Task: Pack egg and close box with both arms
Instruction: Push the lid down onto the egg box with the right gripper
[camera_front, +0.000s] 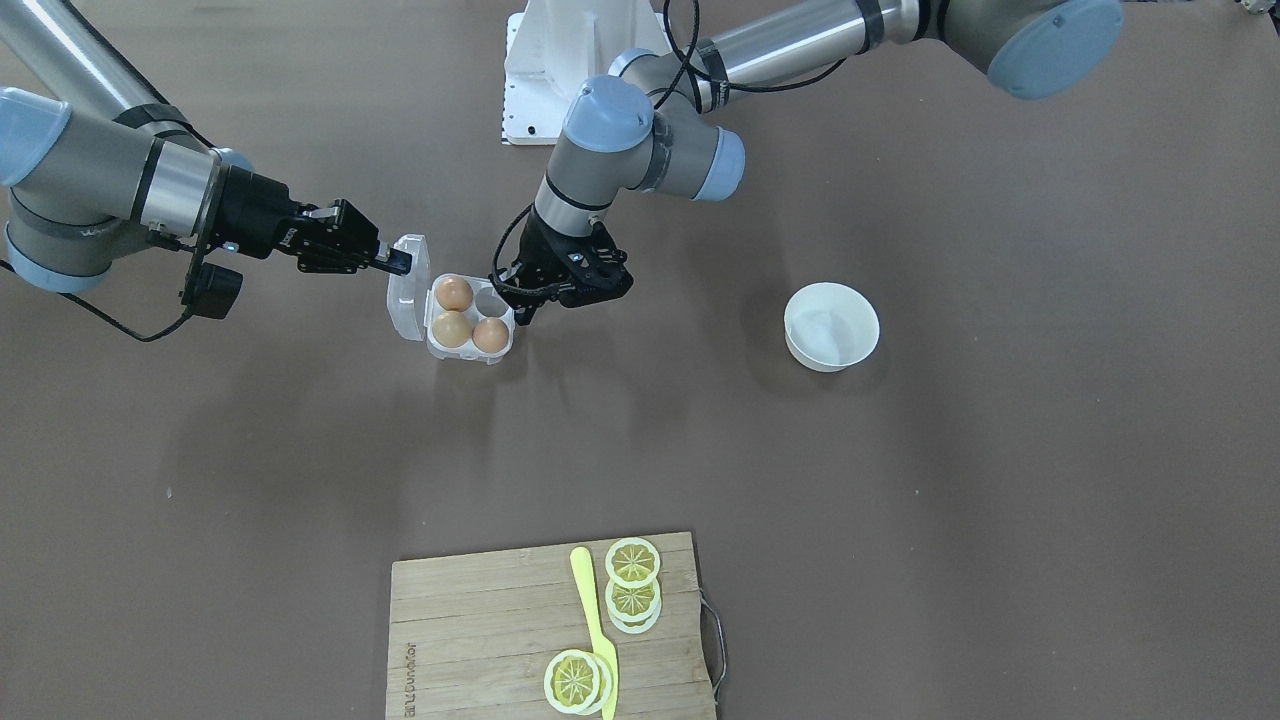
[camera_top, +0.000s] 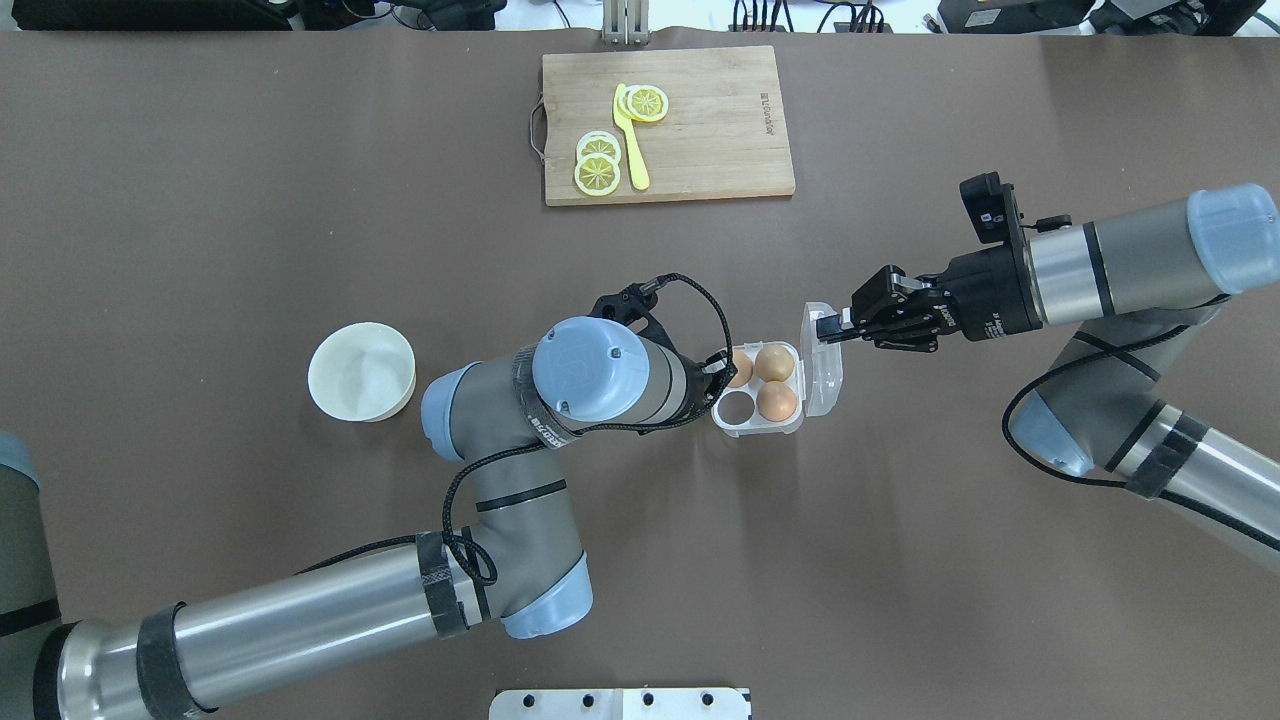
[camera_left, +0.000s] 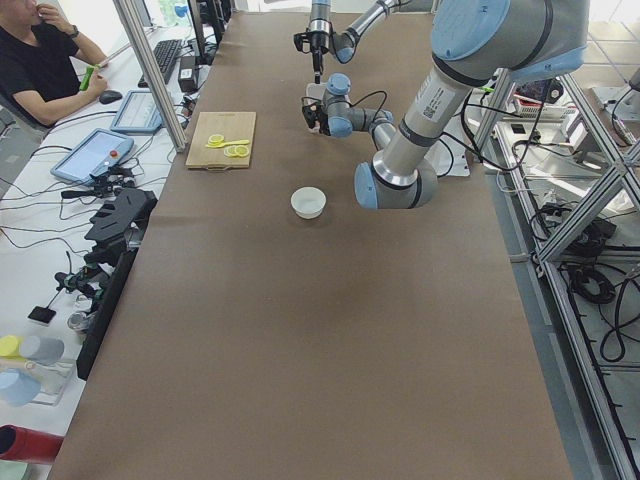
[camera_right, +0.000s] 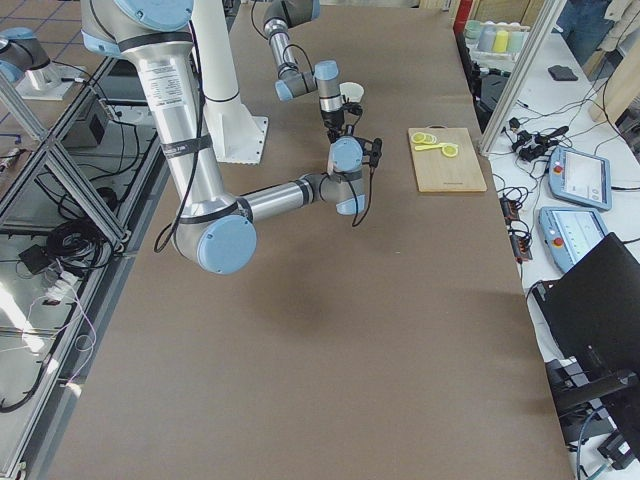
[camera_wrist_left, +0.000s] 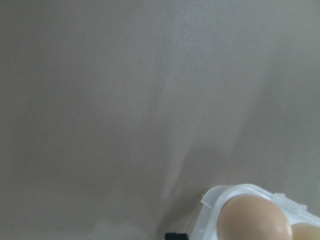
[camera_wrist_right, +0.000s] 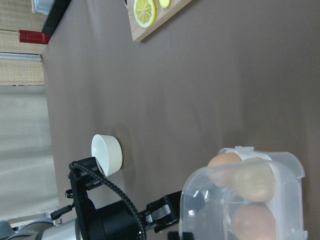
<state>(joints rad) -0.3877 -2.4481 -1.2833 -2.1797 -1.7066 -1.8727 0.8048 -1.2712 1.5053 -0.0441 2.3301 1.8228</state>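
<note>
In the overhead view the box (camera_top: 738, 406) sat at 3 o'clock from the white bowl (camera_top: 361, 370), three eggs (camera_top: 773, 362) seated in it, the right gripper (camera_top: 826, 326) pinching its raised lid at 1 o'clock with fingers nearly together, and the left gripper (camera_front: 512, 300) at 9 o'clock, spread unclear.

Both arms look alike from here: silver-grey tubes, lt-blue round caps on the joints. Left arm (camera_top: 300, 610) has black tape bands w/ a black braided cable looping off it. Right arm (camera_top: 1130, 260) has the same, plus a small black cam box (camera_top: 985, 210). Left gripper (camera_front: 512, 300) & right gripper (camera_top: 826, 327) are black, two-finger. I see a white base plate (camera_front: 545, 80) w/ screw holes.
</note>
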